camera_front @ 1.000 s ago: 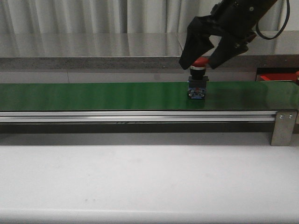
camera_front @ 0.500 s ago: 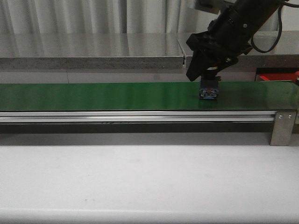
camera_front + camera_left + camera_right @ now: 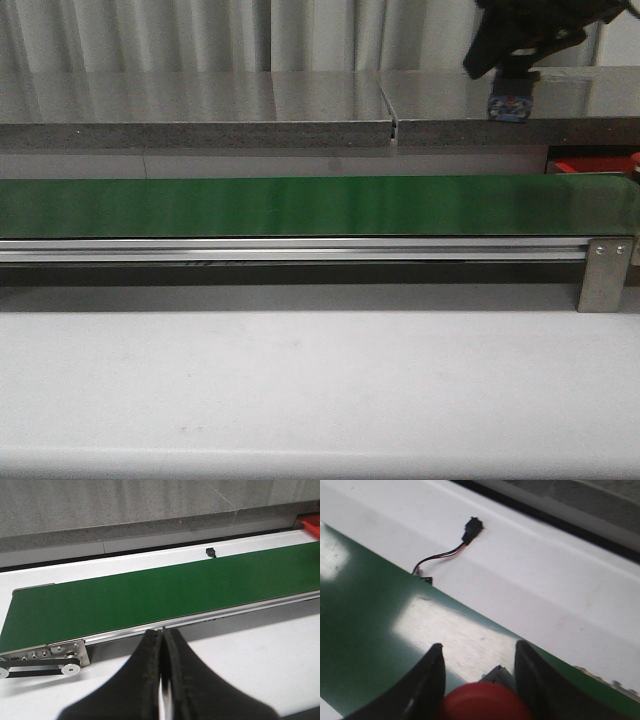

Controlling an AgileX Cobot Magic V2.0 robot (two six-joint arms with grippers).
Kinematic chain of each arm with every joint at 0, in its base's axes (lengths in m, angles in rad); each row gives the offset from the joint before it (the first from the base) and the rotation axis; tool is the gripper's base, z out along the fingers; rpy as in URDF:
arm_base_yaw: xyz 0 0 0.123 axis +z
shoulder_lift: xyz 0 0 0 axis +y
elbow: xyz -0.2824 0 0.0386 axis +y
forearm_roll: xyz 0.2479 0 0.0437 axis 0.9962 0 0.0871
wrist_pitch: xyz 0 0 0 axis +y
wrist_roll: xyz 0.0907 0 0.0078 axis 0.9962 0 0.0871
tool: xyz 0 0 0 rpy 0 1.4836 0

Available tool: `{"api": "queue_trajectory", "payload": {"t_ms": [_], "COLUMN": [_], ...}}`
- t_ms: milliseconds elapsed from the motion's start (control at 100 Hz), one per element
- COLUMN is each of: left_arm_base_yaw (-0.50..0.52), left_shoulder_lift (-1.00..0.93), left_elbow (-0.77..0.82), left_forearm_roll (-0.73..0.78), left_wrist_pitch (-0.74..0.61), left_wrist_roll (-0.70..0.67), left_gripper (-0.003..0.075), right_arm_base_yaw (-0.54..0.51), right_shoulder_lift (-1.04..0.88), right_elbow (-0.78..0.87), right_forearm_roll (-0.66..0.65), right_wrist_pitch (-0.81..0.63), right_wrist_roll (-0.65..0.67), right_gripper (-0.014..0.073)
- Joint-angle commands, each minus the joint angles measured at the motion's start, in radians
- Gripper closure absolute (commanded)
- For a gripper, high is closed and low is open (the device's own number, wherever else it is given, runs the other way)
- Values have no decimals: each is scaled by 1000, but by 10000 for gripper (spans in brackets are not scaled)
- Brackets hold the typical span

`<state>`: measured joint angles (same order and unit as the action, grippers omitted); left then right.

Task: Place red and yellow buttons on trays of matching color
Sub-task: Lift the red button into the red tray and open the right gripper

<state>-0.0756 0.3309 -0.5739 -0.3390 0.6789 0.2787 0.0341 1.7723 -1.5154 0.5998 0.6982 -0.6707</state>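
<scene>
High above the green conveyor belt (image 3: pixel 300 205), the right gripper (image 3: pixel 510 60) clamps the red button (image 3: pixel 485 702) by its head; the front view shows only the button's blue base hanging below the dark fingers, while the right wrist view reveals the red cap between them; the left gripper (image 3: pixel 162 680), seen only from its own wrist, is pressed closed over white tabletop (image 3: pixel 250 665); a red tray (image 3: pixel 595 165) edge peeks at far right.

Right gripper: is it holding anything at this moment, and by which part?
Yes. The right gripper holds the red button, its fingers on either side just behind the red cap, blue base hanging below. The left gripper is shut on nothing.
</scene>
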Motion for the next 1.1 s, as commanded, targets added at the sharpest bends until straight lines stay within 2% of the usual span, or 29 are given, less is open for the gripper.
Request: {"api": "queue_trajectory", "payload": {"t_ms": [0, 240, 460, 770, 1090], "left_arm_base_yaw": [-9, -9, -9, -9, -9], "left_shoulder_lift": [7, 7, 7, 7, 7], "left_elbow": [-26, -26, -26, -26, -26], "left_forearm_roll": [-24, -24, -24, -24, -24], "left_wrist_pitch": [-65, -65, -65, -65, -66], "left_wrist_roll": [-4, -4, -4, -4, -4], "left_gripper": [741, 741, 741, 741, 741], "right_arm_base_yaw": [-62, -235, -363, -445, -465], "right_shoulder_lift": [-74, -79, -60, 38, 107], "right_elbow": [-33, -33, -33, -33, -33], "right_forearm_roll": [22, 22, 26, 26, 37], "right_wrist_pitch": [-16, 11, -25, -96, -198], "right_wrist_roll": [-5, 5, 5, 6, 6], "right_gripper": [451, 451, 451, 451, 451]}}
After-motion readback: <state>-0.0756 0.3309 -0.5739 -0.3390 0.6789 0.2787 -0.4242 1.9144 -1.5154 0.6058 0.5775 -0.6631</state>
